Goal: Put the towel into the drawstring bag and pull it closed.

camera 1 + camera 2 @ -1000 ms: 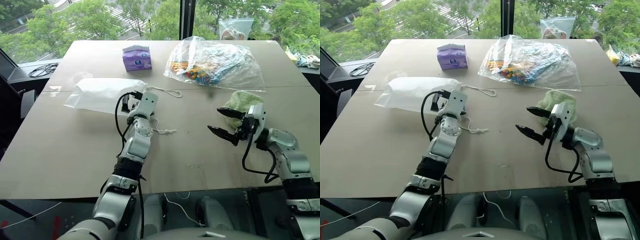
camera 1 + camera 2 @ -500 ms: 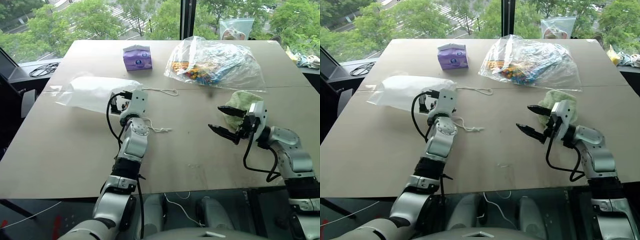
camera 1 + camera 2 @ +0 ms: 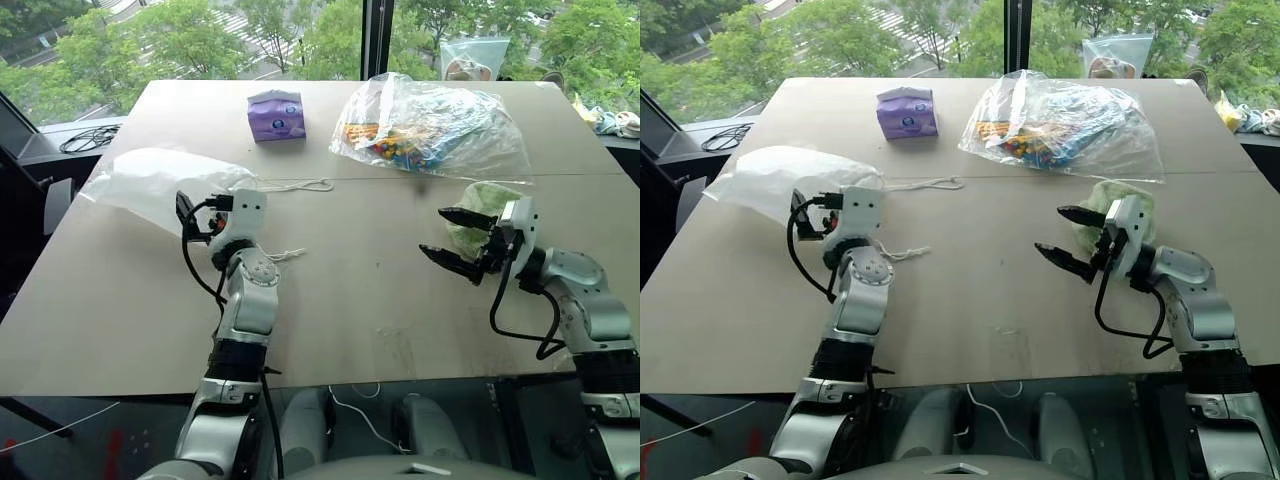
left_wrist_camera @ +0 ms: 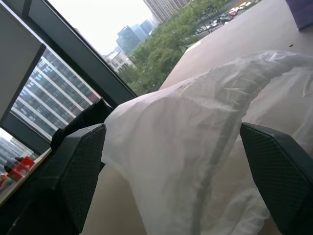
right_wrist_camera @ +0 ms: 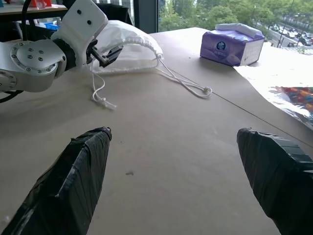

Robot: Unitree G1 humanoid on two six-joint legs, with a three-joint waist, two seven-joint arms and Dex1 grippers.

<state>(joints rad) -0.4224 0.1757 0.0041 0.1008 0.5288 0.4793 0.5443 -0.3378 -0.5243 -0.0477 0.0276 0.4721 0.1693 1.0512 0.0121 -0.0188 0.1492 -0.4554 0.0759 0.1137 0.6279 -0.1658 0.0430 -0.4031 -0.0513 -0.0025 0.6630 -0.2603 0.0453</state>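
Observation:
The white translucent drawstring bag (image 3: 140,182) lies at the table's left, its mouth end raised off the surface. My left gripper (image 3: 200,212) is at that mouth, open. In the left wrist view the bag's fabric (image 4: 195,127) bulges between the wide-set fingers (image 4: 78,166). Whether a finger sits inside the mouth I cannot tell. Two thin white cords (image 3: 300,185) trail from the mouth to the right across the table. The pale green towel (image 3: 482,198) sits at the right, just behind my right gripper (image 3: 437,233), which hovers open and empty, pointing toward the bag.
A purple tissue box (image 3: 275,113) stands at the back centre. A large clear plastic bag of colourful items (image 3: 430,125) lies at the back right, close behind the towel. Bare tabletop (image 3: 360,290) spreads between the two arms.
My left gripper has pulled left and slightly towards me, dragging the bag's mouth with it and lifting it. The cords have slid left too. The right gripper has kept still.

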